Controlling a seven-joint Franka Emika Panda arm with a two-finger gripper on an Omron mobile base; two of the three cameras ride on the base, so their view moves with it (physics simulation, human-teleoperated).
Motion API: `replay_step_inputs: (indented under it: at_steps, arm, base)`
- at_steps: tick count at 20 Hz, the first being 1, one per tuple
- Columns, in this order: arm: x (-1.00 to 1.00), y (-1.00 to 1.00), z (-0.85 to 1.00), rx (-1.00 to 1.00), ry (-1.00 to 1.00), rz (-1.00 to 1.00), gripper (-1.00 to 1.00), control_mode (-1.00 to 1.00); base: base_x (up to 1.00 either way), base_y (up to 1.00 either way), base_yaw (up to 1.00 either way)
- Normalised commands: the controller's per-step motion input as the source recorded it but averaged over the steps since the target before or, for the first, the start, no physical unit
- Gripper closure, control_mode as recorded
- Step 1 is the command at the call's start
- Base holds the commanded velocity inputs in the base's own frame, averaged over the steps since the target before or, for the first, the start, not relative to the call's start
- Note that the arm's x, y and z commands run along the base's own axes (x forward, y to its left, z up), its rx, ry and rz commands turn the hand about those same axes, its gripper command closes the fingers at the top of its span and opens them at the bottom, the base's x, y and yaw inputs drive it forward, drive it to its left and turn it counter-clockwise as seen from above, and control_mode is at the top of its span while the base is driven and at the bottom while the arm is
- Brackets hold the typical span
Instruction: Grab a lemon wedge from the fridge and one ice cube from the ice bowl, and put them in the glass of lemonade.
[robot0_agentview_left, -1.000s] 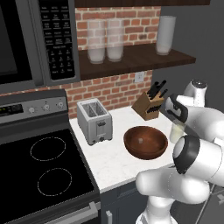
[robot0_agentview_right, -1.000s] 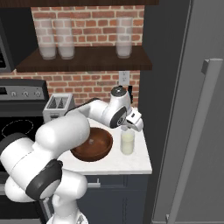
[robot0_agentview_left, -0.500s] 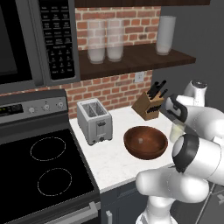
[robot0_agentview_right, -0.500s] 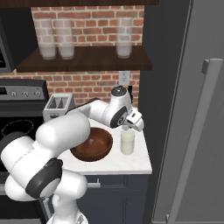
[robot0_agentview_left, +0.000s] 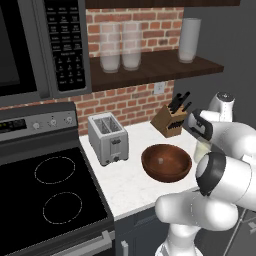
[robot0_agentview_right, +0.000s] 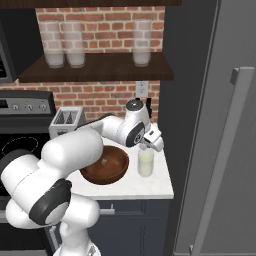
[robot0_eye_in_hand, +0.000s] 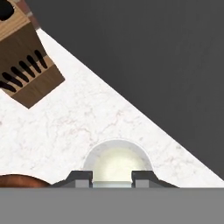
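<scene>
The fridge (robot0_agentview_right: 220, 150) stood beside the claw (robot0_agentview_right: 150, 145), the ice bowl (robot0_agentview_right: 104, 166) sat low to its other side, and the glass of lemonade (robot0_agentview_right: 145, 163) stood upright directly beneath its narrowly parted tips, which may have pinched 1 small unseen thing.

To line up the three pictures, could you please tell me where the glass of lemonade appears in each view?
Left base view: glass of lemonade at right, partly behind the arm.
Right base view: centre, right of the ice bowl.
Hand view: bottom centre.
Shared landmark: ice bowl.
</scene>
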Motion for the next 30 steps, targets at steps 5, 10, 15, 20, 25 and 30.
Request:
replay_step_inputs:
  at_steps: [5, 10, 15, 20, 25, 30]
  arm:
    - [0.0, 0.0, -0.08, 0.0, 0.0, -0.04, 1.0, -1.0]
    - [0.06, 0.0, 0.0, 0.0, 0.0, -0.02, 1.0, -1.0]
    - [0.11, 0.0, 0.0, 0.0, 0.0, -0.01, 1.0, -1.0]
    - [0.03, -0.03, 0.0, 0.0, 0.0, 0.0, 1.0, -1.0]
    - [0.0, -0.09, 0.0, 0.0, 0.0, 0.0, 1.0, -1.0]
    - [0.0, 0.0, -0.1, 0.0, 0.0, 0.0, 1.0, -1.0]
  base:
    - [0.0, 0.0, 0.0]
    - [0.0, 0.0, 0.0]
    - [0.0, 0.0, 0.0]
    - [0.0, 0.0, 0.0]
    - [0.0, 0.0, 0.0]
    - [0.0, 0.0, 0.0]
